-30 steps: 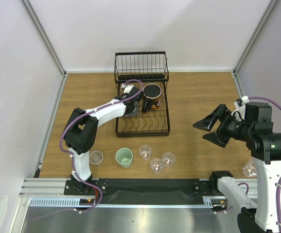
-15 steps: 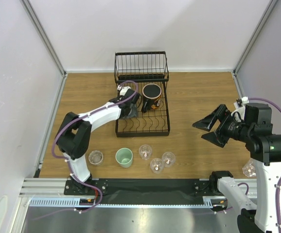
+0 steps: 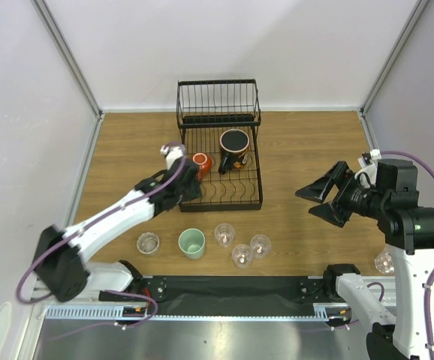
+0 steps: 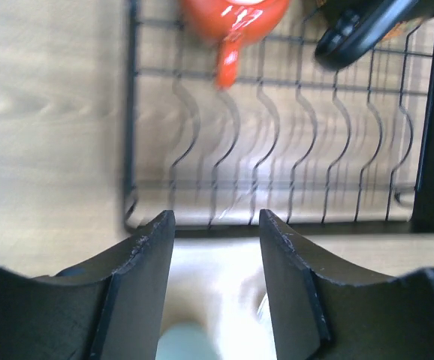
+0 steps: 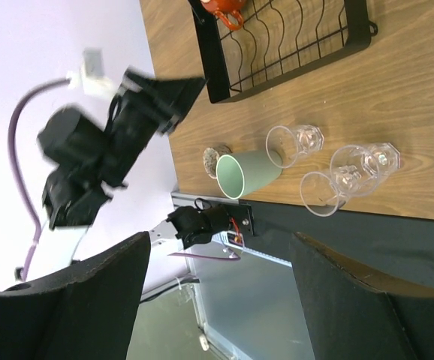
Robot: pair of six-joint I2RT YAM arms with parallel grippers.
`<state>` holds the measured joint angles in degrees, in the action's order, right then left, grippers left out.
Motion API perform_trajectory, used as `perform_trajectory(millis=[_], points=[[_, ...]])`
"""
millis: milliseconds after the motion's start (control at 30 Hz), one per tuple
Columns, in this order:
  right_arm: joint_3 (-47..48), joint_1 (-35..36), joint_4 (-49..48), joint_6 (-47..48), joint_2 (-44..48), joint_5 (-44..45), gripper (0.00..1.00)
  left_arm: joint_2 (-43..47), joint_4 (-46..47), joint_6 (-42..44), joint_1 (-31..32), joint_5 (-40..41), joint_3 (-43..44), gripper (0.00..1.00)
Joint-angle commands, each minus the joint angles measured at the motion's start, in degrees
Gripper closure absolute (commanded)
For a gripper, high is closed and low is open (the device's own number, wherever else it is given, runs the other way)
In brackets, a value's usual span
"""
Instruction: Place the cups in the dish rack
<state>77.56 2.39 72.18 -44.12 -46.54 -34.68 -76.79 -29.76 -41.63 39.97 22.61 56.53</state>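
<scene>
**Rack** at centre of table, wire basket at its 12 o'clock end. Holds two cups: red mug at 9 o'clock, black mug just past centre toward 1 o'clock. Wire slots in the 6 o'clock half bare.

**Loose cups**, in a row at 6 o'clock of the rack, apart from it: mint cup, three tumblers just beside it toward 3 o'clock, small glass toward 9 o'clock. One more, the far glass, well apart at 4 o'clock, beside the right arm.

**Left gripper** over the rack's 7 o'clock corner, jaws about half apart, nothing between them, clear of the red mug.

**Right gripper** at 3 o'clock, well apart from the rack, jaws wide, empty.

**Step in hand**, as judged: between cups, two loaded and six left.

**Next move**, likely: toward 6 o'clock to the small glass, jaws wide enough to straddle its wall, then into a bare slot.
</scene>
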Motion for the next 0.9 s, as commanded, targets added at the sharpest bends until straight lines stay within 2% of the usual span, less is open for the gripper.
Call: perform_trajectory(millis=[0,100,167,267,400,533,700,867], points=[[-1.18,-0.28,-2.57,1.05,0.14,-2.59,0.19,11.36,-6.26,-4.25,0.03,2.79,-3.88,0.46],[-2.49,-0.28,-3.80,1.40,0.05,-3.29,0.19,18.23,-13.02,-4.51,0.02,4.01,-5.38,0.48],[-3.37,-0.28,-5.03,1.49,0.14,-4.08,0.19,20.10,-20.49,-8.37,-0.06,4.98,-6.08,0.48],[-4.96,-0.28,-6.70,1.14,-0.21,-4.96,0.19,20.46,-29.01,-14.26,-2.34,3.67,-7.22,0.48],[-5.58,-0.20,-7.14,1.32,-0.39,-5.66,0.20,18.70,-32.98,-19.36,-4.01,2.53,-9.07,0.44],[-5.75,-0.28,-6.44,2.28,-0.56,-5.93,0.20,18.78,-33.53,-23.31,-5.68,2.53,-11.87,0.40],[-4.88,-0.28,-5.12,3.33,-0.74,-5.84,0.20,18.53,-29.13,-21.66,-11.30,-0.02,-16.54,0.38],[-4.26,-0.28,-3.72,4.22,-0.92,-5.58,0.20,15.63,-26.06,-19.81,-12.54,-0.11,-18.04,0.38]])
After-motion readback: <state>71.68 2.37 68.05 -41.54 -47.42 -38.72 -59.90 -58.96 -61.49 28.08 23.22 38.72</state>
